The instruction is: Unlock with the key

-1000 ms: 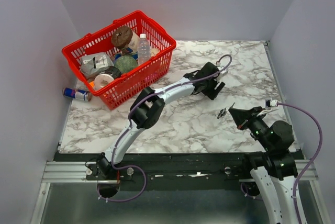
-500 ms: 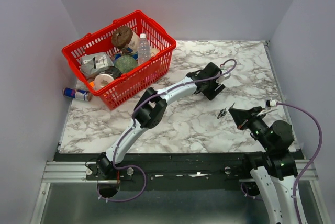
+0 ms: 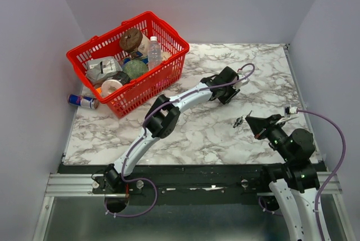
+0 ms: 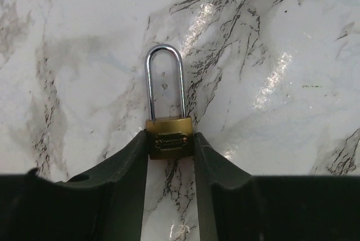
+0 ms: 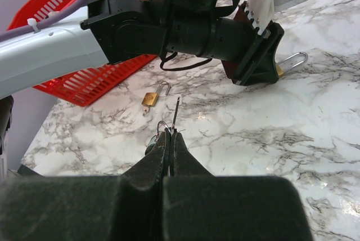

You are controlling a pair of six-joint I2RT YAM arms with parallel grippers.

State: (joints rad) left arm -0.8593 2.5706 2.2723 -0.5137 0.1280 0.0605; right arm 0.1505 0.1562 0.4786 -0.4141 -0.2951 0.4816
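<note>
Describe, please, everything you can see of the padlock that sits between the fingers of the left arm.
The padlock is small, with a squarish brass-coloured body that carries an engraved plate. Its long, shiny silver shackle has both legs entering the body, so it looks locked. It lies flat on the marble table, with the shackle pointing away from the wrist. The left gripper clamps it, its dark fingers pressing both sides of the body.
</note>
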